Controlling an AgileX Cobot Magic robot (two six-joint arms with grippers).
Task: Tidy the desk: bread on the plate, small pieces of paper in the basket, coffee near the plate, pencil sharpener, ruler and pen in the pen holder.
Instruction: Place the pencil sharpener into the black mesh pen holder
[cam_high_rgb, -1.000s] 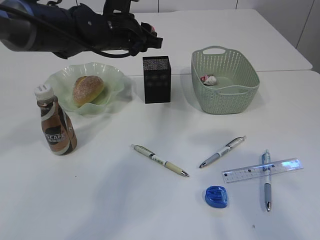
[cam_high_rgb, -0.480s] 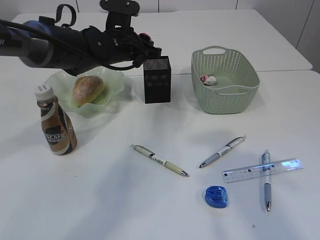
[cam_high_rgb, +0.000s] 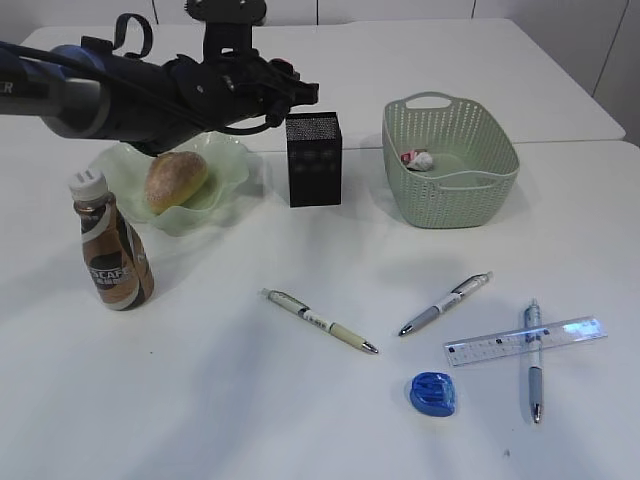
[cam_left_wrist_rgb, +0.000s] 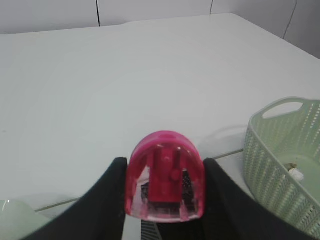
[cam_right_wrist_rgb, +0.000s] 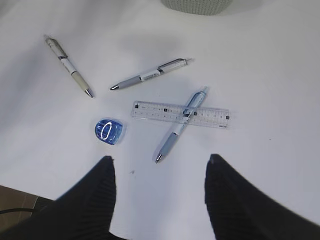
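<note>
The white worktop (cam_high_rgb: 330, 420) carries everything. Far below and left of the left tool (cam_left_wrist_rgb: 165, 192) sits the coffee bottle (cam_high_rgb: 112, 250): the heaviest piece here by my judgement, rigid and smooth, best taken round its waist. Just below the left tool's arm lies the bread (cam_high_rgb: 176, 179) in the wavy green plate (cam_high_rgb: 225, 160); soft and crushable, it needs no more handling. To the tool's right stands the sage-green basket (cam_high_rgb: 450, 195), light and stiff, with a crumpled paper scrap (cam_high_rgb: 417, 158) inside.

Directly beneath the left tool stands the black mesh pen holder (cam_high_rgb: 313, 160), light enough to tip if knocked. The left tool is clenched on a pink pencil sharpener (cam_left_wrist_rgb: 166, 181), gripped across its flat sides; it is hard, smooth plastic, likely slippery and light.

The right tool (cam_right_wrist_rgb: 159, 192) hangs released, holding nothing. Just ahead of it lie a clear ruler (cam_right_wrist_rgb: 180, 114) with a blue pen (cam_right_wrist_rgb: 181, 125) crossing over it, a grey pen (cam_right_wrist_rgb: 150, 74), a cream pen (cam_right_wrist_rgb: 67, 65) and a blue pencil sharpener (cam_right_wrist_rgb: 108, 131). The ruler is thin, flat and hard to lift; its edge is the place to pinch. The pens are best taken mid-barrel.
</note>
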